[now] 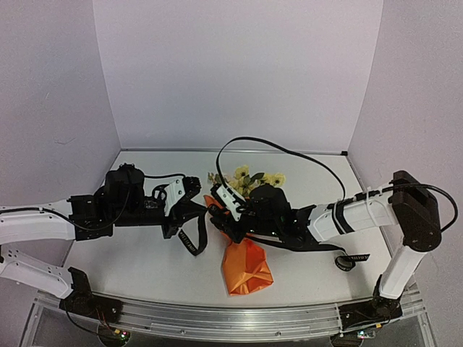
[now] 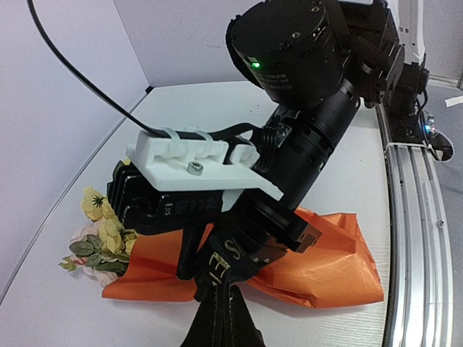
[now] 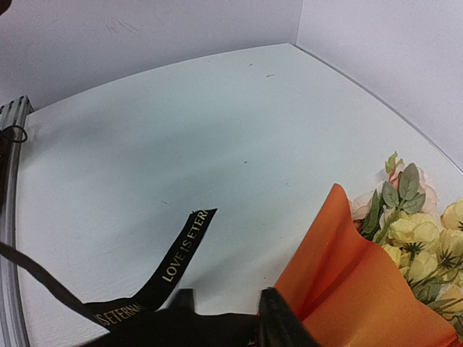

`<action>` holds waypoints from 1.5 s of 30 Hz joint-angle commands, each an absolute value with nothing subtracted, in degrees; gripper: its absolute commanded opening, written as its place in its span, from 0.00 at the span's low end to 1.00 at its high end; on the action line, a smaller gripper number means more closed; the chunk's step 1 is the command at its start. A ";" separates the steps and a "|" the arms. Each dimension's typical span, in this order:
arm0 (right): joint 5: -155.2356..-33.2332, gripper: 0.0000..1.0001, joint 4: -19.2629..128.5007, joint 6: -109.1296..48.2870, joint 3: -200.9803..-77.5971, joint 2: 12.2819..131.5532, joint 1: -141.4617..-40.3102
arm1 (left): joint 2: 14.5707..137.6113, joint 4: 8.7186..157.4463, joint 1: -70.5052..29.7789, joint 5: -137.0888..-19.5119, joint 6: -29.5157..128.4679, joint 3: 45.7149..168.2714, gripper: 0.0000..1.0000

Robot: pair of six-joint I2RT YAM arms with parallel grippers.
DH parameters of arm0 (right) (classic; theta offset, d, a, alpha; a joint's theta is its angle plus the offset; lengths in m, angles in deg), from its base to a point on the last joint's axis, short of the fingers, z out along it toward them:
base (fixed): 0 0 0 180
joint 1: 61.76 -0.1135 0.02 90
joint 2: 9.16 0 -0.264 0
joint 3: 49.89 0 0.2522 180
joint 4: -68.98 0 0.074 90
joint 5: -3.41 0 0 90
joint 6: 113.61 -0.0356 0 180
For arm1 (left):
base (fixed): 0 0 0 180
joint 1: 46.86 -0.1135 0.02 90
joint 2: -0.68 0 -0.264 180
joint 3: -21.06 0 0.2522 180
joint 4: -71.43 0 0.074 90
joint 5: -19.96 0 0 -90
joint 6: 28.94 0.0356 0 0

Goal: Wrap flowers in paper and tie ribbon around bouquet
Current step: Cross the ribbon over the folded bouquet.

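Our left tool (image 2: pixel 219 327) is pinched fully closed on the ribbon (image 3: pixel 184 246), whose black band runs down from its tips to the right tool (image 2: pixel 253 249). That right tool is held above the bouquet (image 1: pixel 244 262), clear of the paper (image 2: pixel 329 264). Its jaws stand a little open, and its fingers are dark and blurred in its own view. The bouquet lies on the white bench (image 3: pixel 181 123) between the arms. The ribbon is a flat, narrow band with gold lettering. The paper is smooth, creased orange, folded into a cone. The flowers (image 3: pixel 423 231) are pale yellow and cream with matte green leaves.
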State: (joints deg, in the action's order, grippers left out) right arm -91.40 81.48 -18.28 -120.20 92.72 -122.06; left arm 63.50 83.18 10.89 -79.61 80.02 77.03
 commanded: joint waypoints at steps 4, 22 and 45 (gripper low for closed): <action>-88.18 0.00 83.05 -18.88 -115.40 86.80 -122.91 | 64.00 83.24 10.79 -76.98 80.00 76.04 0.00; -86.59 0.08 77.89 -26.36 -97.86 73.95 -122.98 | 86.07 78.73 10.79 -82.71 88.96 84.50 0.00; -74.14 0.52 65.69 -33.06 -87.65 56.88 -122.95 | 98.59 98.91 14.40 -85.37 104.72 101.01 0.03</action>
State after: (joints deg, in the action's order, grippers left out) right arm -80.95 73.74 -29.32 -87.63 62.30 -122.62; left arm 98.33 95.39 13.12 -85.91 101.49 97.63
